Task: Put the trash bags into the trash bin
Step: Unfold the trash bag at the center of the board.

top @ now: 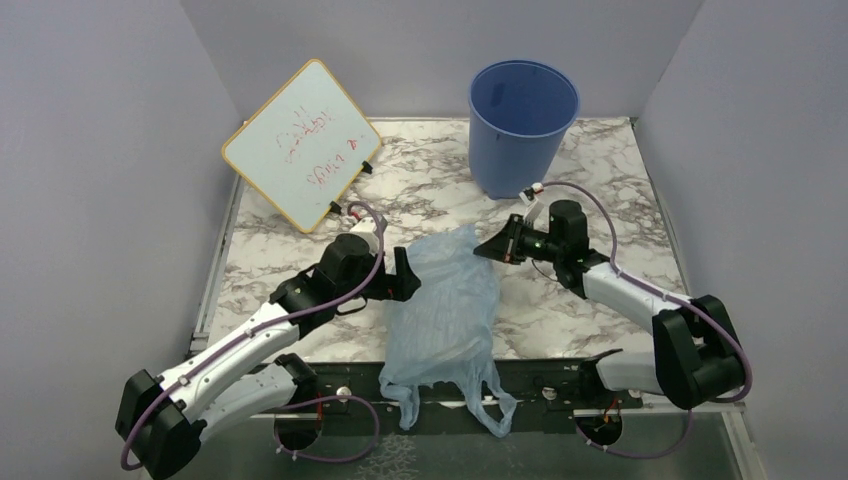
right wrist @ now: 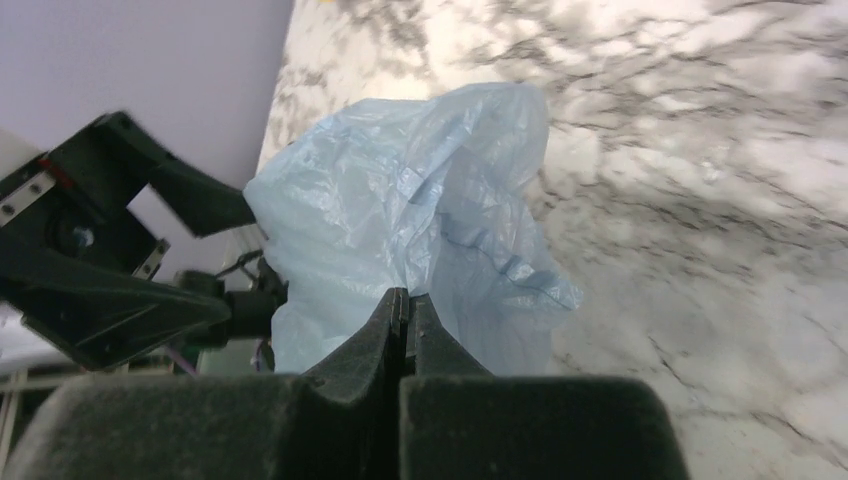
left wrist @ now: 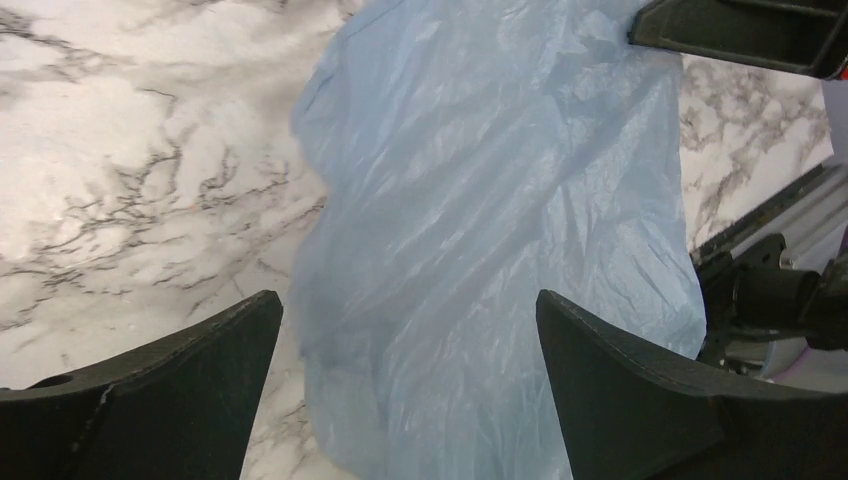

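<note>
Hovering beside the trash bag (top: 445, 300), left end effector (left wrist: 410, 312) splayed wide

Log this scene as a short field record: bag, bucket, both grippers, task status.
bag: light-blue plastic bag, far end held up off the marble table, near end hanging over the front edge
bucket: blue bucket, upright at rear right, apart from the bag
left gripper: open, over the bag's left edge
right gripper: shut, tips at the bag's right edge; holding it up
other: whiteboard at rear left
status: bag not yet in bucket
</note>
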